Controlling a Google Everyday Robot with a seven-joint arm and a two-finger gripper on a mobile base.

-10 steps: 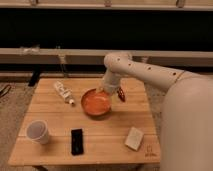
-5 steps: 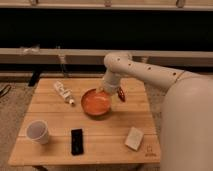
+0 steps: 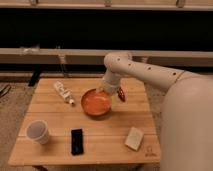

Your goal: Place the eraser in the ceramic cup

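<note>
The black eraser (image 3: 77, 141) lies flat near the front edge of the wooden table (image 3: 107, 131), left of centre. The white ceramic cup (image 3: 38, 131) stands upright at the front left, a short way left of the eraser. My gripper (image 3: 113, 93) hangs at the end of the white arm over the far right rim of the orange bowl, well behind the eraser and cup. It is open with nothing in it, and a red part shows beside it.
An orange bowl (image 3: 96, 102) sits mid-table. A white tube (image 3: 64, 92) lies at the back left. A pale beige block (image 3: 134, 138) rests at the front right. My white arm and body fill the right side. A dark bench runs behind the table.
</note>
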